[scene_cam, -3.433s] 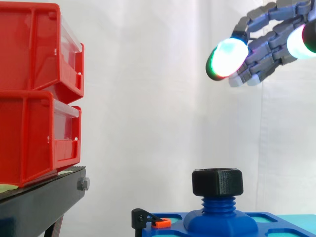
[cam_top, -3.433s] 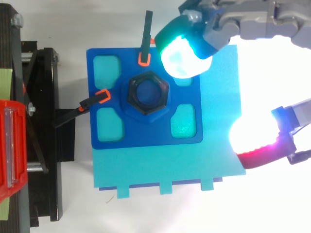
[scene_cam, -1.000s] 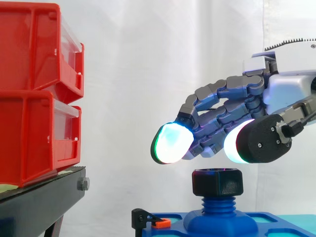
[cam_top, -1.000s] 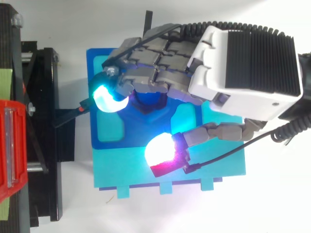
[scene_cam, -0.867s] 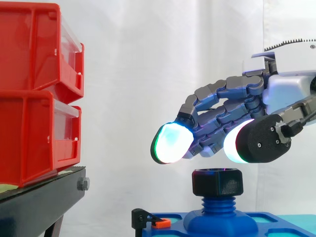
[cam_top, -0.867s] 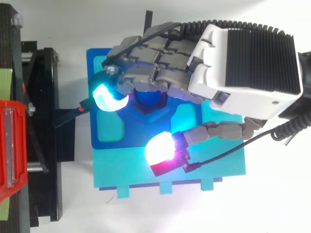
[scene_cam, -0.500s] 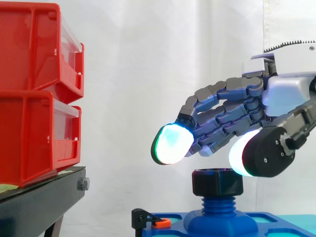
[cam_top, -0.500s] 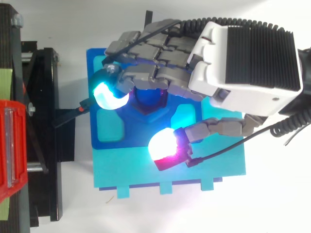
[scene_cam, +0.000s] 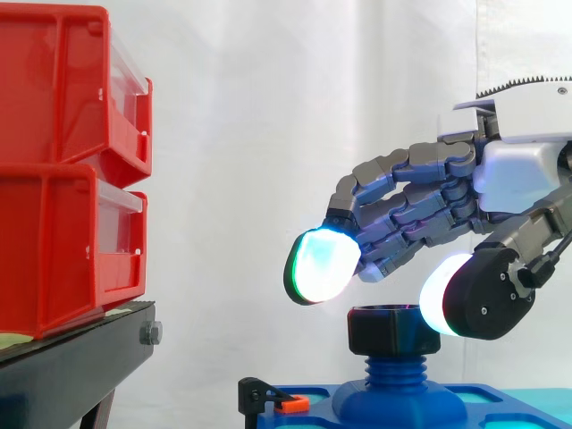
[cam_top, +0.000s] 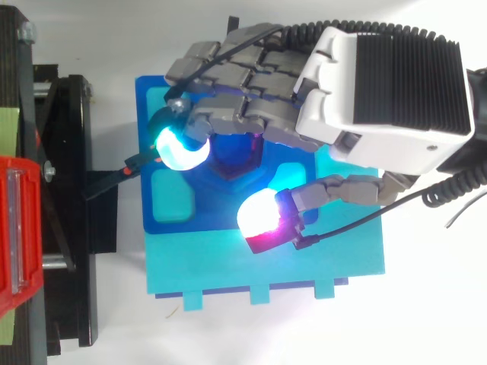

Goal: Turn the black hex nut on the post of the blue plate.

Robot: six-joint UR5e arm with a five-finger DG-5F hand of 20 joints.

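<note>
- Your hand (scene_cam: 429, 197) comes in from the right of the side view and hangs over the nut (scene_cam: 393, 329); from above, its grey fingers cover only the upper part of the nut
- The fingers are half curled with a wide gap to the thumb; they hold nothing
- One fingertip (scene_cam: 322, 265) glows cyan-green up and to the left of the nut, clear of it; in the top view it sits over the plate's left part
- The thumb pad (scene_cam: 440, 295) glows white with a magenta edge; in the side view it overlaps the nut's upper right corner, yet from above it lies off to one side of the nut, over the plate's edge, so you cannot tell any contact there
- The nut is black and hexagonal; it sits upright on the top of the blue threaded post (scene_cam: 393, 368), with a few threads bare below it
- The post rises from the middle of the blue plate (cam_top: 205, 213); the plate lies on a cyan sheet (cam_top: 228, 266)
- A black clip with an orange tip (scene_cam: 273, 399) sits at the plate's left edge
- Two red bins (scene_cam: 63, 170) are stacked on the black stand (scene_cam: 71, 366), well apart from the hand
</note>
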